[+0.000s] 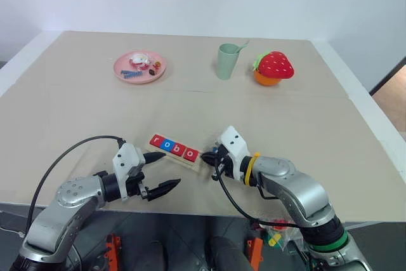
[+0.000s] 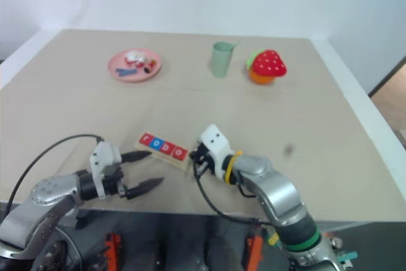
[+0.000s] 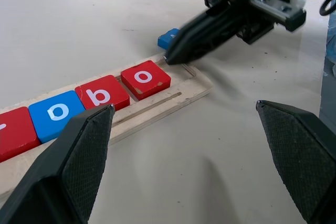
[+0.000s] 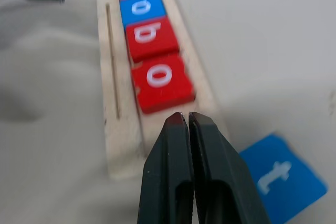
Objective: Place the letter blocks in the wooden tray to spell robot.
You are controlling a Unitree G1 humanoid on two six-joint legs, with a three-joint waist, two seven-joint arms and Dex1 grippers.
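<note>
With four tiles seated, the shut, empty right claw (image 4: 187, 116) should nudge the last red "o" tile along the pale wooden tray against the "b", while the wide-open left claw (image 1: 163, 171) holds nothing.

Pale-wood tray (image 3: 195, 88) holding letter blocks (image 3: 98, 96) with white letters: red r, blue o, red b, red o; blue t block (image 4: 278, 178) at the tray's end. Beige worktop (image 1: 285, 125); pink plate (image 1: 120, 68), green cup (image 1: 225, 61) toward 12 o'clock.

You see a pale, matt wooden tray (image 3: 194, 88), smooth glossy plastic-looking letter blocks (image 3: 145, 79), a matt beige table (image 1: 298, 125), and left gripper (image 3: 194, 145) pads finely textured.
</note>
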